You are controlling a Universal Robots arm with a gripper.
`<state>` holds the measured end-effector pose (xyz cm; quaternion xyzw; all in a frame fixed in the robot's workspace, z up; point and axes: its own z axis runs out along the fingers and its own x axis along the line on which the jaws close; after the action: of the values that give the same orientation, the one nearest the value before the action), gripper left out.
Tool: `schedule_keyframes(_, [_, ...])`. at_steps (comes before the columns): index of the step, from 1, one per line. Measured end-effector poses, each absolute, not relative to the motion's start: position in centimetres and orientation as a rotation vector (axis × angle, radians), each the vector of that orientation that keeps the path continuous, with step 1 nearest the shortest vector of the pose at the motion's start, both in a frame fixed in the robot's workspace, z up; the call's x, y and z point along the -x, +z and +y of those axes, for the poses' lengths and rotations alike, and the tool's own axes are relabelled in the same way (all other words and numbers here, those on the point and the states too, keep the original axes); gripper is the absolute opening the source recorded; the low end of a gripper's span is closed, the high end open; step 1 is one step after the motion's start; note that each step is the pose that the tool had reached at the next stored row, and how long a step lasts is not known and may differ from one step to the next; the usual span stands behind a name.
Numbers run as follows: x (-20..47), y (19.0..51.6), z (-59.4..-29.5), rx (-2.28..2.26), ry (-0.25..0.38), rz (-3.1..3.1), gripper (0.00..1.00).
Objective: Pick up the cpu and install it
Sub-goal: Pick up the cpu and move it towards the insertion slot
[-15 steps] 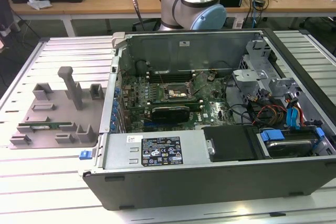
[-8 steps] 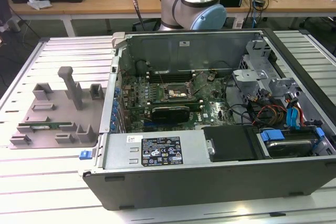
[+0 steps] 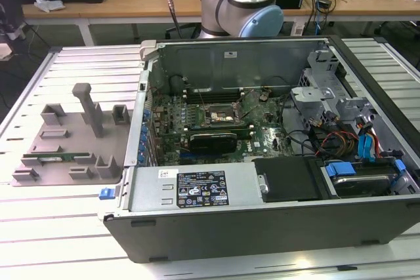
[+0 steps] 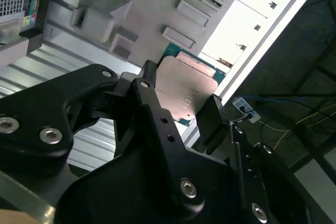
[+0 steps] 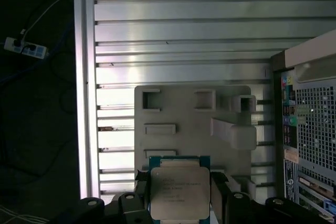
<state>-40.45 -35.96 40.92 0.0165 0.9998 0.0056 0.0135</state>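
The cpu (image 5: 178,192) (image 4: 184,90), a flat square chip with a silvery top plate and a thin green rim, sits between my two black fingers in both wrist views. My gripper (image 5: 178,205) (image 4: 184,113) is shut on its two opposite edges and holds it flat, well above the grey holder tray (image 5: 189,114) (image 4: 152,3) (image 3: 65,139). The open computer case (image 3: 262,136) lies on its side beside the tray. Its empty square processor socket (image 3: 220,113) shows on the motherboard. The arm's grey and blue base (image 3: 243,4) stands behind the case.
A long green memory stick (image 3: 56,158) lies in a slot of the tray. A black graphics card (image 3: 213,141), cables (image 3: 341,142) and a drive cage (image 3: 328,90) crowd the case. The ribbed metal table (image 5: 184,30) ends at a silver edge with a power strip (image 5: 23,48) on the floor.
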Motion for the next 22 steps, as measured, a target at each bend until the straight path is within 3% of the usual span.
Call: schedule_keyframes(22, [33.8,40.9,-35.9,-0.051,0.017,3.114,0.55])
